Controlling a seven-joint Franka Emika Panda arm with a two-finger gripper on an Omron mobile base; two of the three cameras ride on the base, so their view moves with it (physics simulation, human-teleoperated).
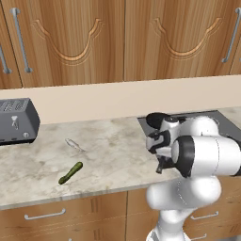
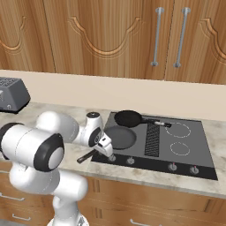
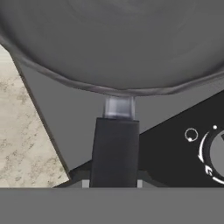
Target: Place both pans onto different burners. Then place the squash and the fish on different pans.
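Right base view shows the dark cooktop (image 2: 185,152) as the landmark: a wider pan (image 2: 118,137) sits on its front-left burner, a smaller pan (image 2: 128,117) behind it at rear-left. The gripper (image 2: 106,149), at the cooktop's front-left edge, is clamped on the wider pan's handle (image 3: 114,151). Left of the cooktop, on the marble counter (image 1: 108,150), lie the squash (image 1: 70,172) and the fish (image 1: 73,144).

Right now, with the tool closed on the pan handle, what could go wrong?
The tool grips the near pan only by its handle, close to the pan body, so the pan may tilt or twist. The rear pan sits close behind; pushing forward could bump it. The control knobs lie just beside.
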